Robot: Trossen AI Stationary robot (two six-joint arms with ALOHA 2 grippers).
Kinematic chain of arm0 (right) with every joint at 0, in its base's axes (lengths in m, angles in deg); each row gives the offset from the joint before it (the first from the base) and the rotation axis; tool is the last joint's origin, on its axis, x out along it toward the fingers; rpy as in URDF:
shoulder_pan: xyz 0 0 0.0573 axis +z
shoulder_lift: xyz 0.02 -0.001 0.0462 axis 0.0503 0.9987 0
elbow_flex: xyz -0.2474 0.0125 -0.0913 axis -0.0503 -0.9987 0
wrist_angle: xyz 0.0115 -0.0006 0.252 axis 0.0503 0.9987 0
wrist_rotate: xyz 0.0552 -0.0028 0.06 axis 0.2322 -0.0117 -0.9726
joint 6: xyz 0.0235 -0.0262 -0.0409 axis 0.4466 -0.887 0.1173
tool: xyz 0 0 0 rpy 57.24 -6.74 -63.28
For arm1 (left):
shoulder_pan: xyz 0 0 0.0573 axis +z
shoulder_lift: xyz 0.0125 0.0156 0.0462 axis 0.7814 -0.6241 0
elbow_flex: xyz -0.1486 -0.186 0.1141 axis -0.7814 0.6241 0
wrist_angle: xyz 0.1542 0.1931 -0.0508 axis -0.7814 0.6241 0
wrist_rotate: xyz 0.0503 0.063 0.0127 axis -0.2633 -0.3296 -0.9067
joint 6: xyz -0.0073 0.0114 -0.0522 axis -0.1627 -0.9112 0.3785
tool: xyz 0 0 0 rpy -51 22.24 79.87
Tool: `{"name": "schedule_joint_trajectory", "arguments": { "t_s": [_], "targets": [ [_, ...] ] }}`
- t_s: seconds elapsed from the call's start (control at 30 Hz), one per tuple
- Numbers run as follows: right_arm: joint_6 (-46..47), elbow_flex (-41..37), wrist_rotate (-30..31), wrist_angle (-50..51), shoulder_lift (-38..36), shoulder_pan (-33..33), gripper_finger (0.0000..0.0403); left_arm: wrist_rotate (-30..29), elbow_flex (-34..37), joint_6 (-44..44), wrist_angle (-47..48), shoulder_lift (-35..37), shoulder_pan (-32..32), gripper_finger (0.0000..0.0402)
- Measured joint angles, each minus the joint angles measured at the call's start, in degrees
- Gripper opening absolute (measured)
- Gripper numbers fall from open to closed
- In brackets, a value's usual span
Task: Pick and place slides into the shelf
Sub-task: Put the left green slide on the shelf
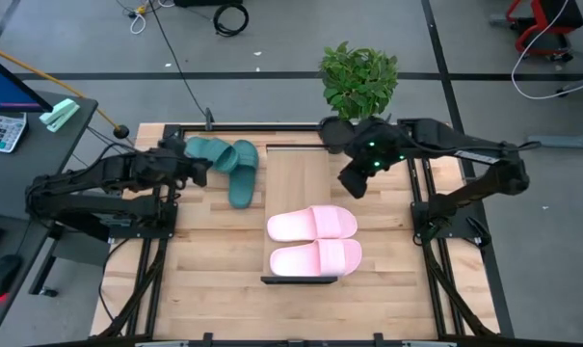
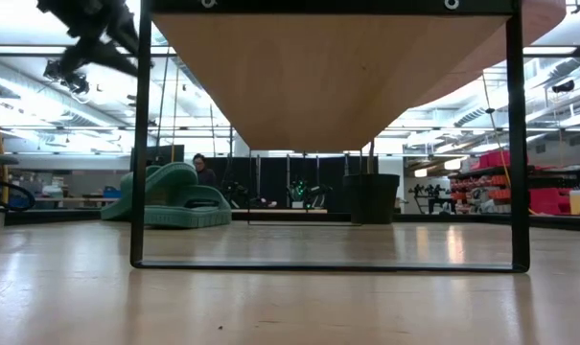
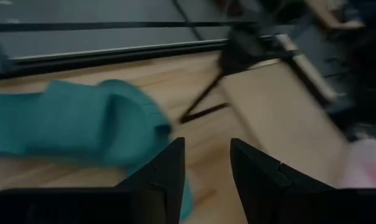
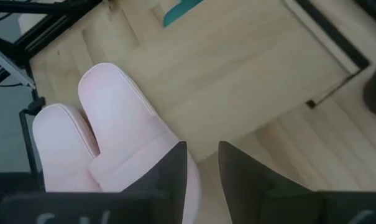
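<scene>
Two light pink slides [image 1: 312, 224] [image 1: 316, 256] lie side by side, soles down, on the near end of the shelf [image 1: 296, 178]; the right wrist view shows them too [image 4: 113, 118]. Two dark teal slides [image 1: 209, 151] [image 1: 243, 178] rest on the table left of the shelf's far end, also seen in the low view [image 2: 170, 196]. My left gripper [image 1: 200, 173] [image 3: 206, 177] hovers partly open just left of the teal slides [image 3: 94, 124], raised above them. My right gripper [image 1: 354, 183] [image 4: 203, 171] hangs partly open over the shelf's right edge, past the pink pair.
A potted plant [image 1: 358, 82] stands at the table's far edge behind the shelf. The shelf stands raised on a dark metal frame [image 2: 136, 192]. Bare board [image 4: 237, 62] shows on the shelf's far half. A desk with a calculator [image 1: 2, 130] is off to the left.
</scene>
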Motion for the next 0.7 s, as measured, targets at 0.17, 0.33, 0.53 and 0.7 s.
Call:
{"name": "schedule_joint_trajectory", "arguments": {
  "t_s": [0.17,0.33,0.53,0.7],
  "targets": [
    [-0.20,0.00,2.19,1.25,-1.95,0.00,0.0100,-1.39,0.20,-6.89,2.81,-0.83,1.65,0.0132],
    [-1.45,0.02,2.90,1.78,-1.97,-0.02,0.0111,-1.31,0.24,-15.15,3.05,-3.96,2.18,0.0146],
    [-2.54,0.02,4.05,1.66,-1.54,0.00,0.0135,-0.73,0.26,-21.20,3.00,-9.22,2.18,0.0165],
    [-4.59,0.02,4.71,0.08,-1.47,0.00,0.0153,2.79,0.26,-21.25,2.99,-11.64,2.16,0.0172]
  ]
}}
